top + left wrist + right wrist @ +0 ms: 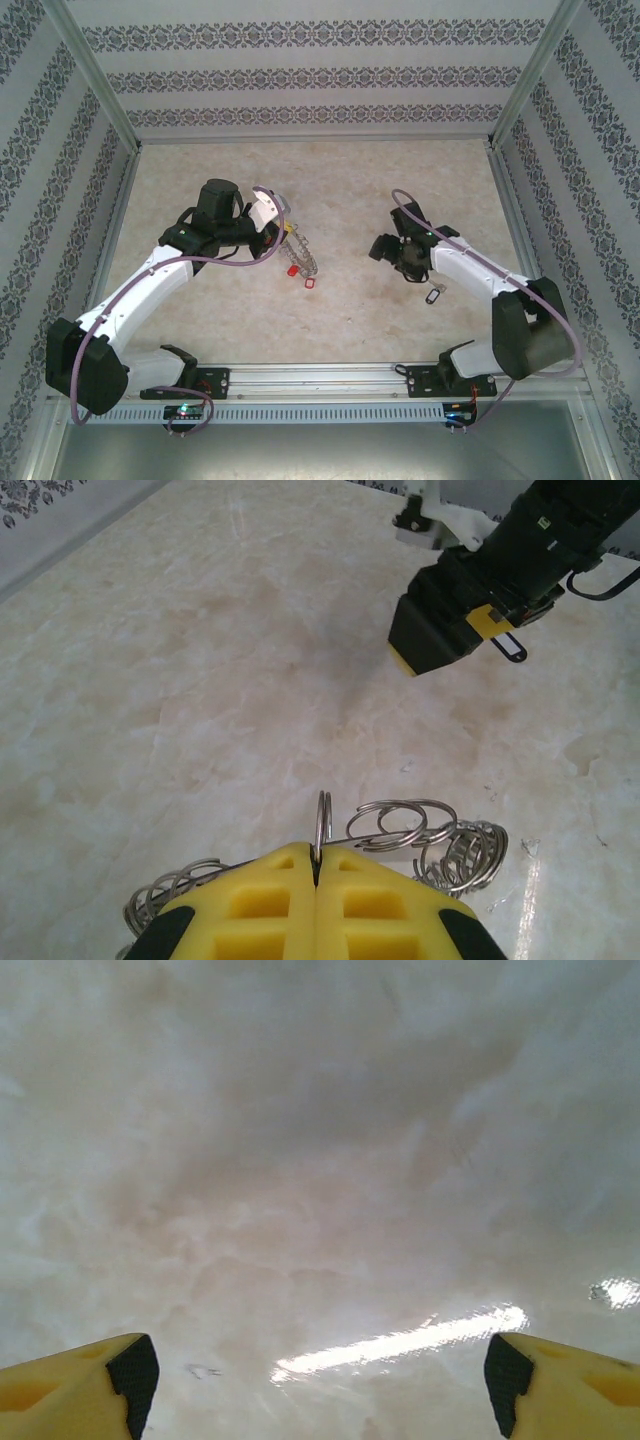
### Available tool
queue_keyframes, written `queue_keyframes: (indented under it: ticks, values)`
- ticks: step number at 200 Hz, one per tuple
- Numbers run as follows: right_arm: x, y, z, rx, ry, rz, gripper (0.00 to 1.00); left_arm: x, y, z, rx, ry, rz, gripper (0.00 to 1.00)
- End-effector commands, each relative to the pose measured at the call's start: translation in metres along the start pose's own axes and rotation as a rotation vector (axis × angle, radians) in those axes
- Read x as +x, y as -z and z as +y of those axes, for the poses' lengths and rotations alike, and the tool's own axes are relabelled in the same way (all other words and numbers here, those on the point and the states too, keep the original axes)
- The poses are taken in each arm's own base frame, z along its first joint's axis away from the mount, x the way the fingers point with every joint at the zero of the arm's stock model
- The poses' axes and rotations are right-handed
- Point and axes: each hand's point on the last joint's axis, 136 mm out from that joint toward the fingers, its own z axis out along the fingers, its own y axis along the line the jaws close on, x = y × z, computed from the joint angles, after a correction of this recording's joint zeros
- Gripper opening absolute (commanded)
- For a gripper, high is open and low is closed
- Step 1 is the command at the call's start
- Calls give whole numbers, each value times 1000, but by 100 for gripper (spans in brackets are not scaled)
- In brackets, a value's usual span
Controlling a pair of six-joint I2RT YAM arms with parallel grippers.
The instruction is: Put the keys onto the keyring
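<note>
My left gripper (318,868) is shut on one loop of the keyring (322,822); the rest of its silvery links (448,842) trail to either side over the table. From above, the left gripper (281,228) sits at the upper end of the keyring (303,258). A red-tagged key (291,270) and a second red tag (308,284) lie by the chain's lower end. A black-tagged key (433,296) lies beside the right arm, and it appears as a black tag (509,647) behind the right gripper (437,632). My right gripper (384,248) is open over bare table, nothing between its fingers (118,1380).
The marbled tabletop (340,180) is walled by patterned panels on the left, back and right. A metal rail (320,378) with both arm bases runs along the near edge. A purple cable (240,262) loops off the left wrist.
</note>
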Motion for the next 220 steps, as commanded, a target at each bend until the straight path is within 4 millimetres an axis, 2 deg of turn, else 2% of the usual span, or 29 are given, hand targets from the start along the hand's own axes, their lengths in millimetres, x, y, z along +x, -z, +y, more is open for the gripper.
queue_keyframes:
  ticks: [1,26,47,51,92,119,143,174,220]
  values:
    - [-14,25,-42,221,-30,-111,83,-21,10,0,-2,-22,-85,0]
    - [-14,45,-95,367,-110,-171,59,-21,9,-3,21,-19,-85,0]
    - [-8,39,-126,389,-174,-89,37,-22,9,-6,31,-20,-88,0]
    - [-7,37,-129,387,-178,-72,36,-22,10,-6,30,-21,-90,0]
    - [7,21,-138,437,-124,48,36,-22,10,-6,31,-21,-84,0]
    - [8,12,-147,486,-96,73,35,-22,10,-6,30,-21,-80,0]
    - [12,-1,-144,477,-86,110,37,-21,10,-6,31,-20,-77,0]
    - [9,-8,-134,433,-101,103,41,-24,11,-10,52,-17,-89,0]
    - [8,-14,-145,485,-114,115,39,-23,13,-10,48,-25,-83,0]
